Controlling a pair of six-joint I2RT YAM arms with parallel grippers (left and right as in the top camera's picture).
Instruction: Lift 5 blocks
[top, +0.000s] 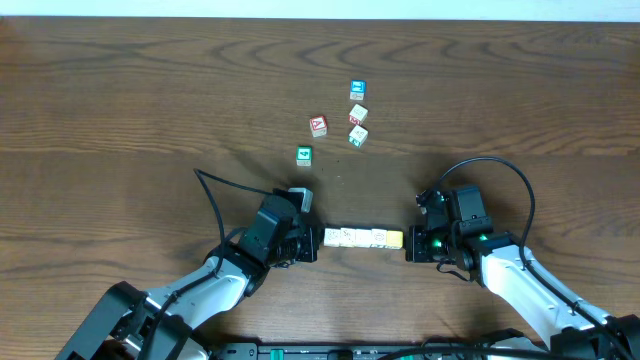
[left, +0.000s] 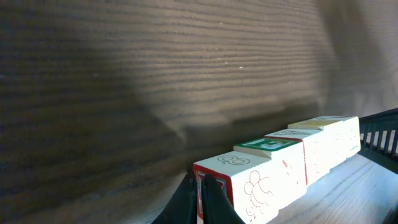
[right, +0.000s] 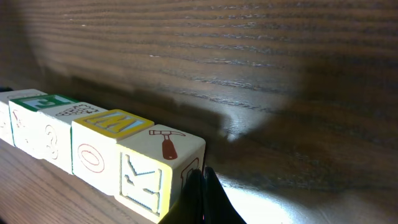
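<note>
Five small, raised-letter wooden cube blocks (top: 363, 238) in one tight straight row, near centre of your grainy brown wood table (top: 150, 100), your left gripper (top: 316, 243) and right gripper (top: 410, 245), each pinched closed, touching opposite ends.

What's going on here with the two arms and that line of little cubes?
Both arms are squeezing a row of five small wooden alphabet cubes end to end. The left gripper, fingers shut, presses one end. The right gripper, also shut, presses the yellow end. Whether the row is off the brown wooden table is unclear. Other loose cubes sit farther back.
</note>
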